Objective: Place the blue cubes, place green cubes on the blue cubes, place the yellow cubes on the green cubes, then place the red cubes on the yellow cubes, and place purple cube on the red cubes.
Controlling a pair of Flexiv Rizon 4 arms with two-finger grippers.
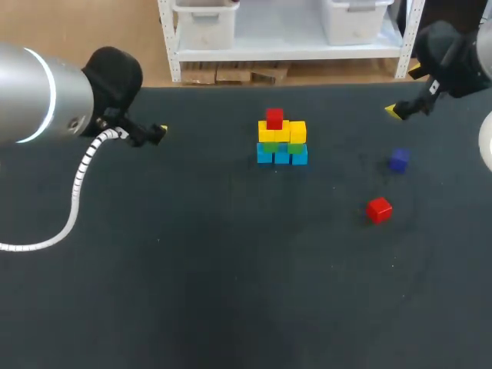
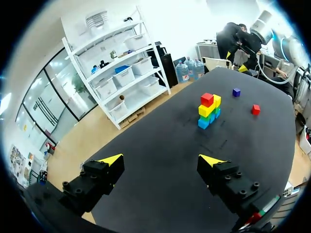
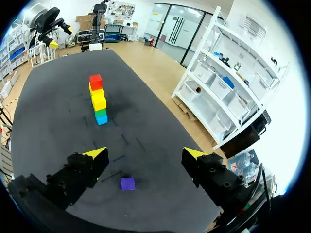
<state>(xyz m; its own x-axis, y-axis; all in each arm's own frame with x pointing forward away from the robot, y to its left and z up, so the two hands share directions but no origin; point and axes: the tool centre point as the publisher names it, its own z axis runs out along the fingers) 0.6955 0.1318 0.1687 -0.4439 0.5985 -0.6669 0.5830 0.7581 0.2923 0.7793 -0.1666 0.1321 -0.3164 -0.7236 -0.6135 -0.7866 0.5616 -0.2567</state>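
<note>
The cube stack [image 1: 281, 141] stands mid-table: blue cubes [image 1: 281, 155] at the base, then green, then yellow cubes [image 1: 283, 132], with one red cube [image 1: 274, 118] on top. A second red cube [image 1: 378, 209] and the purple cube [image 1: 398, 160] lie loose to the right. My left gripper [image 1: 157, 132] hovers open at the left, far from the stack [image 2: 209, 110]. Above the back right corner my right gripper [image 1: 405, 92] is open and empty. In the right wrist view the purple cube [image 3: 128, 183] lies on the table just below that gripper [image 3: 146, 154]; the stack [image 3: 98, 104] is farther ahead.
Dark table [image 1: 192, 269] with bare surface in front and at both sides. From the left wrist view, the left gripper [image 2: 161, 162] looks across at the loose red cube [image 2: 255, 109], the purple cube [image 2: 236, 91] and my right arm [image 2: 248, 41] beyond.
</note>
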